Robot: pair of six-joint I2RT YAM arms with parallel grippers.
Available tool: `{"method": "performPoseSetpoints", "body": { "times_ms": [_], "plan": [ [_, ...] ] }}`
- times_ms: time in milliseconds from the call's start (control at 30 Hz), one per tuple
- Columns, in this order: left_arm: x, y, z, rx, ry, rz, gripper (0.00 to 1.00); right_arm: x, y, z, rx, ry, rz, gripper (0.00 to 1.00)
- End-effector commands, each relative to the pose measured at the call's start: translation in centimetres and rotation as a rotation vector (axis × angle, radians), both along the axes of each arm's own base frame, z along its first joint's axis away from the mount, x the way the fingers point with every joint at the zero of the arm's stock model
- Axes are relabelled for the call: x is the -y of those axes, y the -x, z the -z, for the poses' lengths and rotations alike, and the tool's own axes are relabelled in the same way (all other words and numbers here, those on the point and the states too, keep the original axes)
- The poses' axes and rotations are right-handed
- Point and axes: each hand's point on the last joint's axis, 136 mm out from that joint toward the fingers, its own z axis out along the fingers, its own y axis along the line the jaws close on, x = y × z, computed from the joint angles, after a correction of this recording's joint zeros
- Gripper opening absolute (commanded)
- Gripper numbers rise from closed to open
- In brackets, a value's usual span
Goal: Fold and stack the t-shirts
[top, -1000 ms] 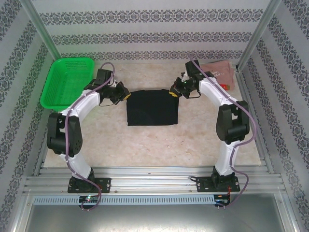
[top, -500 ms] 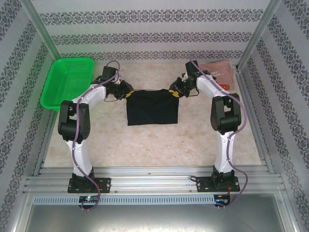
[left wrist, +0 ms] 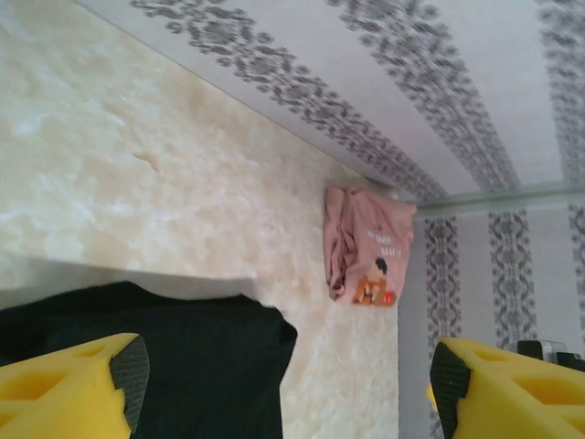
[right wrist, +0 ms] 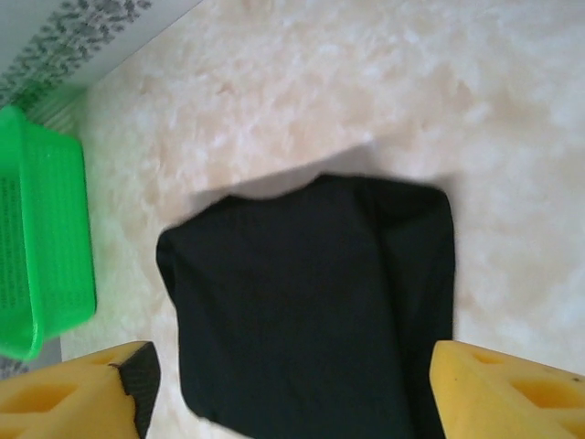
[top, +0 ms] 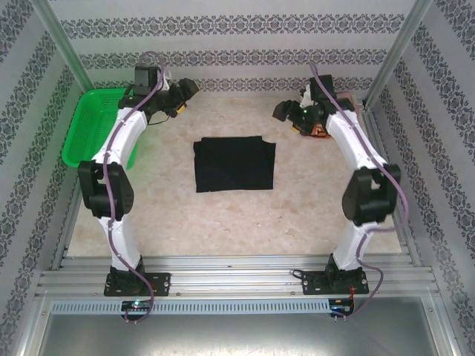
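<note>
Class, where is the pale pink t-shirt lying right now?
In the left wrist view the pale pink t-shirt lies bunched on the table by the corner of the patterned walls, apart from the black t-shirt.

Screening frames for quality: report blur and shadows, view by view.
Top external: sharp, evenly lit; the black t-shirt shows little fold detail. Left wrist: the pink t-shirt is soft, with a grey shadow along the black cloth. Right wrist: slightly blurred overall, with a grey shadow beside the shirt.

1 black t-shirt [top: 234, 164], 1 pink t-shirt [left wrist: 366, 240] and 1 green basket [top: 85, 130].
</note>
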Motion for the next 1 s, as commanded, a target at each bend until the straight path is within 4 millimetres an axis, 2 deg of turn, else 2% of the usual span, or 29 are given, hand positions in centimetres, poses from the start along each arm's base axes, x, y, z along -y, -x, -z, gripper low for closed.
{"method": "performPoseSetpoints", "body": {
  "times_ms": [0, 100, 200, 333, 467, 533, 733, 967],
  "plan": [
    [3.6, 5.0, 2.5, -0.054, -0.093, 0.164, 0.81, 0.6, 4.9, 4.8, -0.080, 0.072, -0.043, 0.82],
    [5.4, 7.2, 5.9, -0.085, -0.051, 0.204, 0.78, 0.5, 7.2, 7.8, -0.094, 0.040, -0.040, 0.83],
    [6.6, 8.6, 8.8, -0.112, -0.045, 0.234, 0.75, 0.4, 8.1, 10.7, -0.105, 0.007, -0.029, 0.83],
    [8.6, 9.5, 11.8, -0.151, -0.051, 0.280, 0.73, -0.5, 7.9, 13.5, -0.100, -0.022, -0.051, 0.84],
    [9.9, 10.2, 14.9, -0.202, -0.076, 0.275, 0.72, -1.1, 6.7, 15.6, -0.117, -0.027, -0.094, 0.84],
    [10.2, 10.6, 16.7, -0.242, -0.082, 0.263, 0.71, -1.5, 5.9, 16.3, -0.132, -0.038, -0.120, 0.85],
    [10.0, 11.1, 20.4, -0.308, -0.121, 0.240, 0.71, -3.2, 3.4, 18.3, -0.161, -0.095, -0.172, 0.86],
    [9.4, 12.5, 23.4, -0.377, -0.195, 0.276, 0.71, -6.1, 2.6, 18.2, -0.121, -0.162, -0.247, 0.87]
  ]
}}
